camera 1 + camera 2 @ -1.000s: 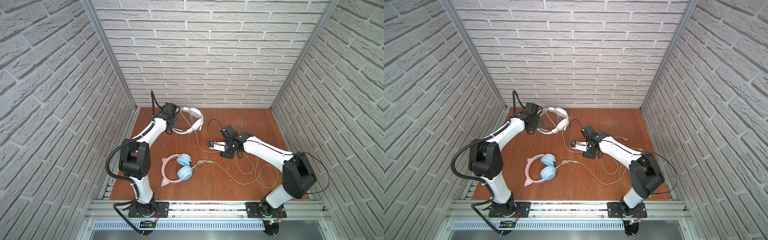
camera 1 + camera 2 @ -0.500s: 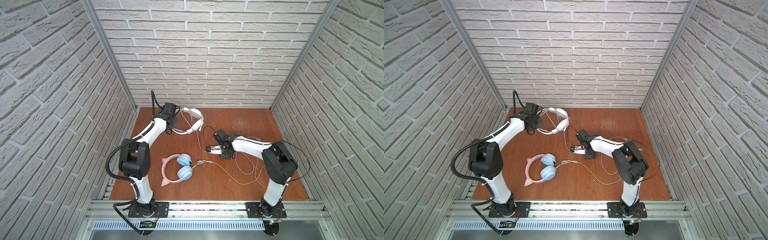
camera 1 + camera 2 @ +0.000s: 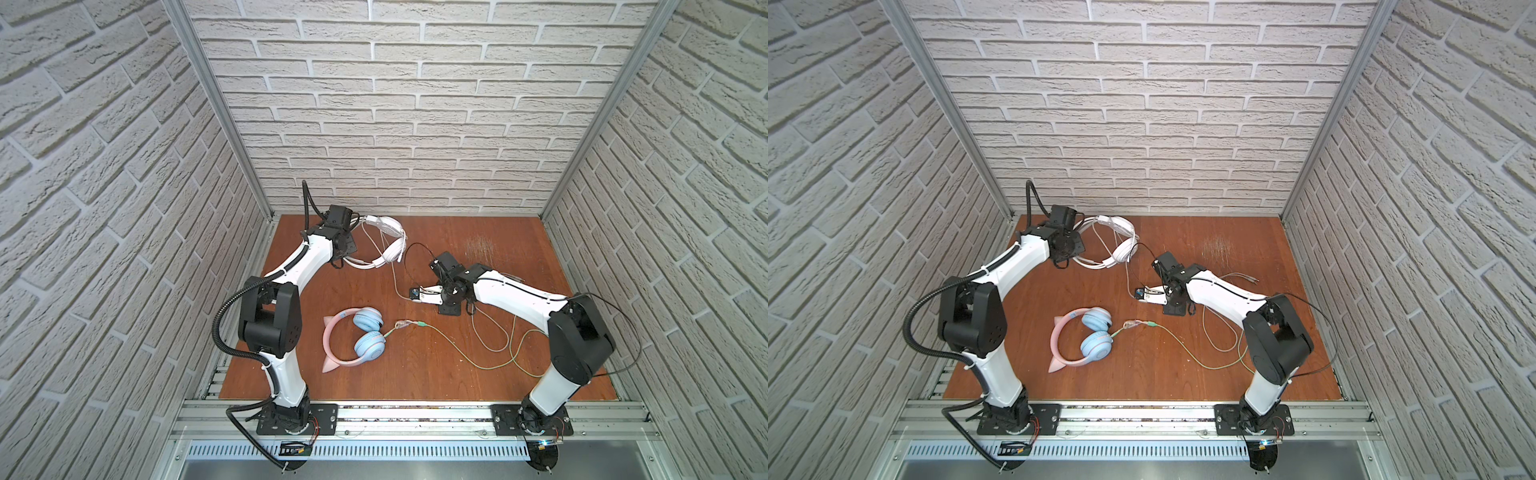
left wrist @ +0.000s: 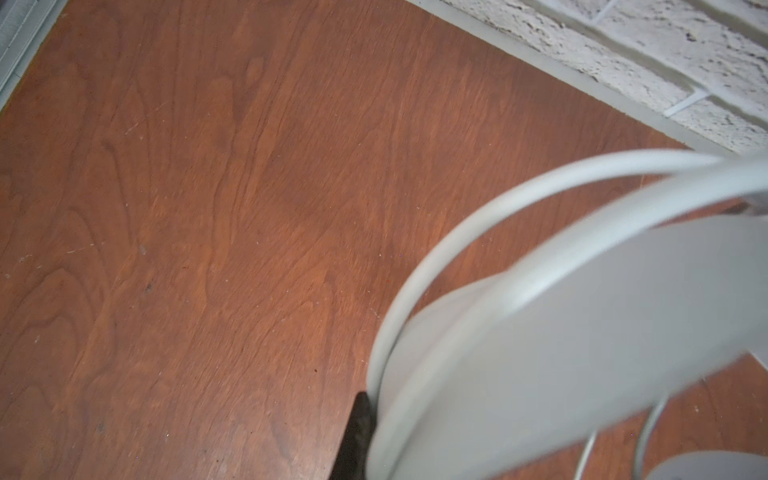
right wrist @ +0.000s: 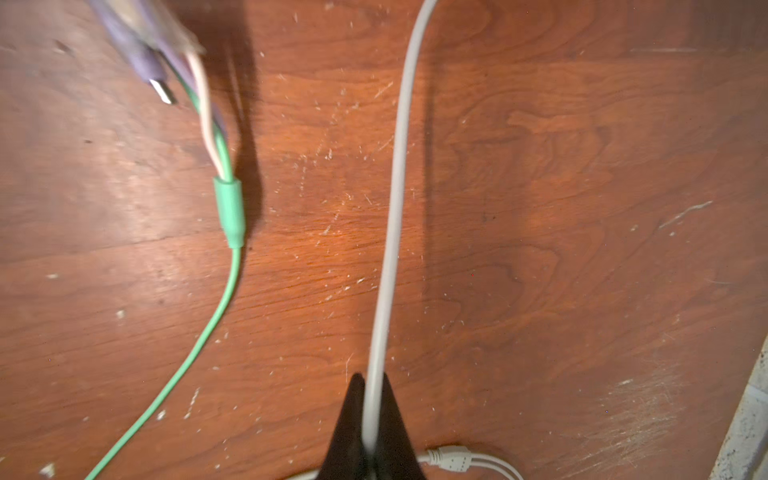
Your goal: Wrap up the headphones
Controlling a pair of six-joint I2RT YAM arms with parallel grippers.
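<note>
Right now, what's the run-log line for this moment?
left tool: shut on white headphones | right tool: shut on white cable | cat-ear headphones: on table, free

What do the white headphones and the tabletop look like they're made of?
White headphones: probably smooth molded plastic, satin finish, judging by the even colour and soft sheen. Tabletop: wood or wood-look veneer, reddish brown, with visible grain and fine scratches.

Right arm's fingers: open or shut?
Shut on the white cable: in the right wrist view both dark fingers press it from either side, no gap.
</note>
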